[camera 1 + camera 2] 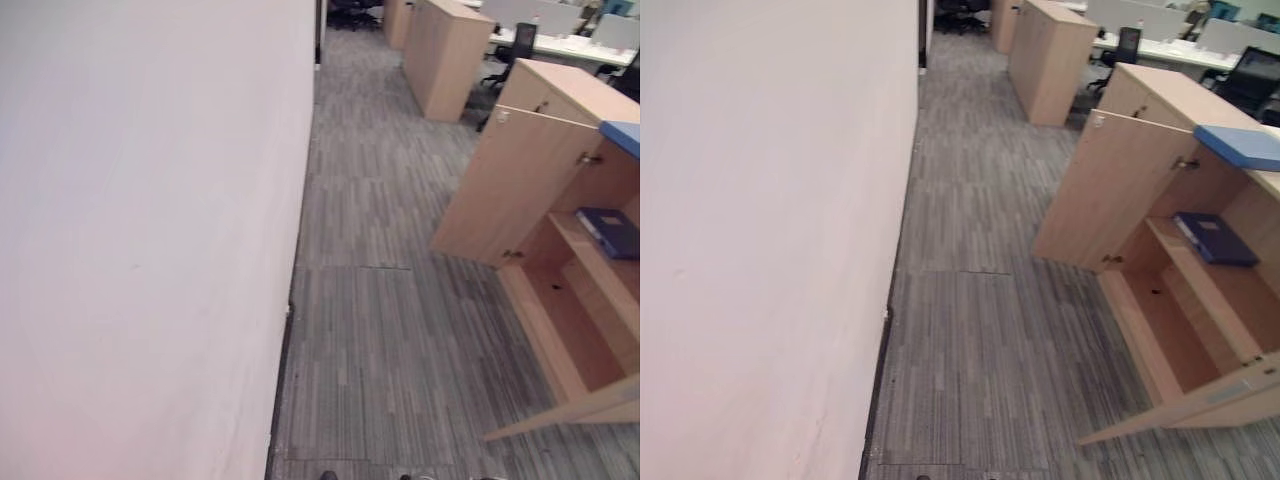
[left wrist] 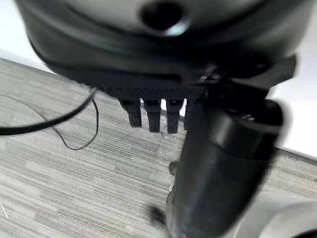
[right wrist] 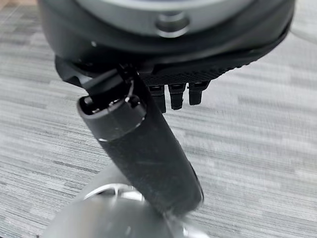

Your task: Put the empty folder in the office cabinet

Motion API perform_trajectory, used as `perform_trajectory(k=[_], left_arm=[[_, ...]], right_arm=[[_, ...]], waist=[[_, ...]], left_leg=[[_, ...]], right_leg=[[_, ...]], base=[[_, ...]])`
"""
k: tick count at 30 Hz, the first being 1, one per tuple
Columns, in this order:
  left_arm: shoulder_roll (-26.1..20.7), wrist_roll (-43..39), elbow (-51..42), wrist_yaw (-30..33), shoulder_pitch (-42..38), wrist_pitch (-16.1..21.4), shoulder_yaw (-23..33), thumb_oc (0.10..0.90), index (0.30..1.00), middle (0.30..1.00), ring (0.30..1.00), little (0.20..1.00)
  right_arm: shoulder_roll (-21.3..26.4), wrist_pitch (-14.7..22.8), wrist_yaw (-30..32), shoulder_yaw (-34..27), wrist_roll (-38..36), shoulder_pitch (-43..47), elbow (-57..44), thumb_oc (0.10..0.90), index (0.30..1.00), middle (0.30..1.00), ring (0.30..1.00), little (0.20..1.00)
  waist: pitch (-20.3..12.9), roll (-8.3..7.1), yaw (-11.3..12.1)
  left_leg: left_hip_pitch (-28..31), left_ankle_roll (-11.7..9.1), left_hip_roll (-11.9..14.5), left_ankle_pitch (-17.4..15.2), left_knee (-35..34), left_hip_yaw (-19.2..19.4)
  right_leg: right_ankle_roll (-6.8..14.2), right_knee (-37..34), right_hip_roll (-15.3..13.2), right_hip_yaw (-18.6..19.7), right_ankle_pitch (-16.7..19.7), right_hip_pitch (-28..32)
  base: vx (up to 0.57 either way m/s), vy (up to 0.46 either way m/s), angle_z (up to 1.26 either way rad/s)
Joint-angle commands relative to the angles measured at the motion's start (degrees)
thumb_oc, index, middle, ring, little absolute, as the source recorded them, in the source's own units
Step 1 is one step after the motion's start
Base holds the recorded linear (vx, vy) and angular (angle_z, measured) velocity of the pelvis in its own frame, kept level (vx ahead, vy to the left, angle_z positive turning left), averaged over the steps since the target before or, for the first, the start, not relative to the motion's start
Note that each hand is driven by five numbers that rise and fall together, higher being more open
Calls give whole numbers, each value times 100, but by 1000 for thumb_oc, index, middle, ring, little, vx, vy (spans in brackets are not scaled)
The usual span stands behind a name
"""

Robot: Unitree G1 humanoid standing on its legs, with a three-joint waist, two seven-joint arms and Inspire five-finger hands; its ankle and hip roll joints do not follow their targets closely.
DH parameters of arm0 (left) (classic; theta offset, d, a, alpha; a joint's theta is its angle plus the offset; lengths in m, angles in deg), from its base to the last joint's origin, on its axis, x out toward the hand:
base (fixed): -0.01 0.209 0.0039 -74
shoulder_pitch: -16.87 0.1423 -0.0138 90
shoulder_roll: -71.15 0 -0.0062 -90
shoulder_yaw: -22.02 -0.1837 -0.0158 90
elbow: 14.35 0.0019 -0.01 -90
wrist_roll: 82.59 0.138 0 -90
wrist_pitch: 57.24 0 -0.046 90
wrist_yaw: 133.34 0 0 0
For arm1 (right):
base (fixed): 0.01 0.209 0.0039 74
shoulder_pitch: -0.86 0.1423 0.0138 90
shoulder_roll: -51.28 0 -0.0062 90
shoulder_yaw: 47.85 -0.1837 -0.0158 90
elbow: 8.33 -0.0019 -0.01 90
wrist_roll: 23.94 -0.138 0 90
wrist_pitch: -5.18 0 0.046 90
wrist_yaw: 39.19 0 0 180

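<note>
Folders show at the open light-wood office cabinet: a dark blue flat folder lies on its upper shelf, and a lighter blue folder rests on the cabinet top. Both the left hand and the right hand hang over grey striped carpet, fingers straight and relaxed, holding nothing. Next move, I judge, calls for turning toward the cabinet, well apart from the plain white wall, squaring up before reaching, and taking the top folder level so it clears the open door.
</note>
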Motion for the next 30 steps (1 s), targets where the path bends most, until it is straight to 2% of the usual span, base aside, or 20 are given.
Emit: perform_trajectory(k=[1, 2, 3, 4, 6, 9, 12, 13, 14, 15, 16, 17, 19, 20, 21, 22, 24, 26, 29, 30], left_arm=[[-792, 409, 41, 192, -640, 292, -15, 800, 900, 900, 900, 900], [-789, 424, 48, 187, -651, 304, 3, 800, 900, 900, 900, 900], [-790, 424, 49, 187, -652, 304, 4, 800, 900, 900, 900, 900], [-790, 460, 61, 203, -684, 325, 45, 800, 900, 900, 900, 900], [-802, 460, 133, 230, -713, 334, 118, 800, 900, 900, 900, 900], [-799, 480, 232, 232, -698, 312, 220, 800, 900, 900, 900, 900], [-793, 524, 288, 220, -679, 304, 250, 800, 900, 900, 900, 900], [-764, 457, 324, 241, -666, 287, 298, 800, 900, 900, 900, 900], [-763, 457, 324, 241, -666, 287, 298, 800, 900, 900, 900, 900], [-736, 336, 303, 273, -657, 283, 305, 800, 900, 900, 900, 900], [-738, 336, 303, 273, -658, 283, 305, 800, 900, 900, 900, 900], [-729, 344, 337, 281, -675, 286, 270, 800, 900, 900, 900, 900], [-750, 298, 295, 295, -742, 286, 216, 800, 900, 900, 900, 900], [-759, 206, 235, 318, -793, 302, 182, 800, 900, 900, 900, 900], [-763, 205, 235, 318, -794, 302, 183, 800, 900, 900, 900, 900], [-783, 121, 56, 340, -869, 335, 142, 800, 900, 900, 900, 900], [-794, 65, -27, 396, -871, 350, 145, 800, 900, 900, 900, 900], [-767, 25, -22, 400, -864, 353, 149, 800, 900, 900, 900, 900], [-731, 48, 0, 375, -866, 359, 107, 800, 900, 900, 900, 900], [-725, 52, -3, 375, -869, 360, 83, 800, 900, 900, 900, 900]], right_arm=[[-484, 198, -66, -177, -253, 345, -367, 800, 900, 900, 900, 900], [-470, 188, -54, -199, -279, 354, -383, 800, 900, 900, 900, 900], [-471, 188, -54, -199, -278, 355, -383, 800, 900, 900, 900, 900], [-446, 178, -47, -240, -320, 361, -395, 800, 900, 900, 900, 900], [-437, 161, -60, -287, -362, 351, -391, 800, 900, 900, 900, 900], [-418, 146, -89, -331, -396, 285, -381, 800, 900, 900, 900, 900], [-432, 148, -105, -342, -376, 214, -335, 800, 900, 900, 900, 900], [-400, 136, -128, -328, -344, 181, -270, 800, 900, 900, 900, 900], [-399, 136, -128, -328, -344, 181, -270, 800, 900, 900, 900, 900], [-325, 133, -113, -345, -351, 155, -251, 800, 900, 900, 900, 900], [-327, 133, -113, -345, -351, 156, -251, 800, 900, 900, 900, 900], [-293, 149, -109, -370, -379, 119, -207, 800, 900, 900, 900, 900], [-268, 156, -62, -418, -468, 70, -177, 800, 900, 900, 900, 900], [-260, 166, -43, -416, -510, 33, -145, 800, 900, 900, 900, 900], [-264, 166, -43, -417, -510, 34, -145, 800, 900, 900, 900, 900], [-216, 193, 7, -399, -572, 19, -139, 800, 900, 900, 900, 900], [-177, 196, 31, -379, -586, 31, -130, 800, 900, 900, 900, 900], [-130, 196, 42, -384, -593, 45, -106, 800, 900, 900, 900, 900], [-101, 205, 57, -403, -595, 46, -61, 800, 900, 900, 900, 900], [-98, 201, 58, -410, -585, 51, -50, 800, 900, 900, 900, 900]], waist=[[334, 199, -249], [382, 151, -300], [374, 146, -305], [440, 69, -418], [442, 19, -517], [378, -26, -585], [233, -110, -592], [101, -109, -641], [100, -108, -642], [49, -40, -645], [41, -60, -655], [0, -35, -691], [-22, -79, -752], [4, -117, -781], [-9, -138, -797], [99, -245, -739], [177, -339, -628], [236, -391, -462], [307, -503, -359], [324, -517, -348]], left_leg=[[-59, -618, -198, -472, 190, -415], [9, -648, -217, -539, 224, -474], [-5, -647, -222, -533, 228, -477], [138, -703, -253, -686, 279, -603], [288, -741, -250, -786, 232, -734], [621, -807, -155, -982, 99, -880], [885, -875, -64, -1198, -34, -1020], [1104, -994, 184, -1311, -176, -1110], [1106, -994, 186, -1311, -179, -1111], [1115, -1139, 563, -1461, -31, -1017], [1093, -1135, 542, -1447, -26, -1028], [1034, -1242, 704, -1455, 185, -945], [794, -1405, 939, -1218, 773, -726], [604, -1550, 1070, -879, 1307, -575], [577, -1546, 1047, -861, 1309, -591], [162, -1507, 1188, -436, 2380, -296], [-233, -1348, 1037, -326, 3056, -270], [-690, -1154, 812, -566, 3261, -322], [-1246, -1061, 611, -899, 2713, -289], [-1422, -1078, 506, -866, 2434, -307]], right_leg=[[135, -1104, 428, 158, 1151, 393], [207, -1541, 526, 299, 1303, 322], [208, -1559, 523, 295, 1318, 319], [349, -2189, 659, 661, 1603, 133], [422, -2513, 749, 929, 1803, -52], [471, -2541, 696, 863, 1995, -91], [406, -2636, 695, 742, 2024, 108], [334, -2374, 755, 604, 1933, 96], [333, -2373, 756, 602, 1932, 96], [185, -1947, 878, 526, 1575, 101], [189, -1949, 855, 525, 1583, 87], [97, -1836, 965, 525, 1418, 95], [-25, -1826, 1096, 570, 1177, 291], [-87, -1859, 1132, 539, 1126, 428], [-83, -1862, 1106, 532, 1135, 411], [-239, -1956, 1198, 524, 979, 767], [-357, -2022, 1263, 677, 848, 992], [-396, -2114, 1343, 912, 758, 1266], [-369, -2238, 1293, 1037, 648, 1543], [-366, -2263, 1289, 1069, 615, 1621]], base=[[241, -89, 21], [165, -67, 7], [265, -87, 11], [275, -78, 13], [308, -87, 21], [407, -152, 24], [450, -236, 31], [342, -225, 47], [672, -451, 53], [326, -225, 44], [459, -346, 33], [238, -240, -6], [320, -323, -6], [182, -196, 25], [246, -303, 25], [203, -273, 29], [233, -276, 8], [216, -156, -58], [188, -89, -64], [163, -40, -34]])
